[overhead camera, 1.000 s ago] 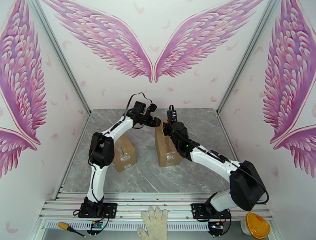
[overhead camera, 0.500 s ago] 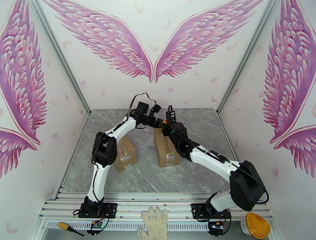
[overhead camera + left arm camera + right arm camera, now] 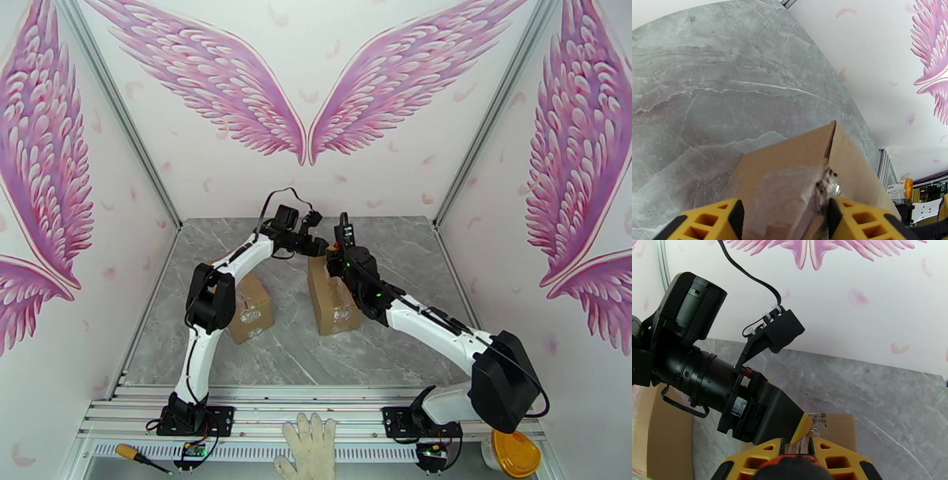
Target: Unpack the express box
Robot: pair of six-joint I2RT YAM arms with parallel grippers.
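The express box (image 3: 338, 304) is a brown carton standing mid-table, sealed with clear tape. My left gripper (image 3: 317, 248) hovers over its far end. In the left wrist view it (image 3: 786, 219) is open, with its yellow fingers astride the box (image 3: 790, 158) and the crumpled, torn tape (image 3: 790, 193). My right gripper (image 3: 338, 254) sits just beside it on the same end. In the right wrist view its yellow jaws (image 3: 800, 447) are shut on a strip of clear tape (image 3: 817, 422) lifted off the box (image 3: 839, 425). The left gripper's fingertip (image 3: 802, 426) is right next to that strip.
A second brown carton (image 3: 251, 304) lies left of the first, under the left arm. Off the table's near edge lie a white glove (image 3: 310, 450), a screwdriver (image 3: 134, 455) and a yellow-lidded tub (image 3: 513, 451). Walls close in on three sides.
My left gripper has shifted a little to the right, closer to the right gripper over the box's far end. The right arm's elbow has swung down and to the right.
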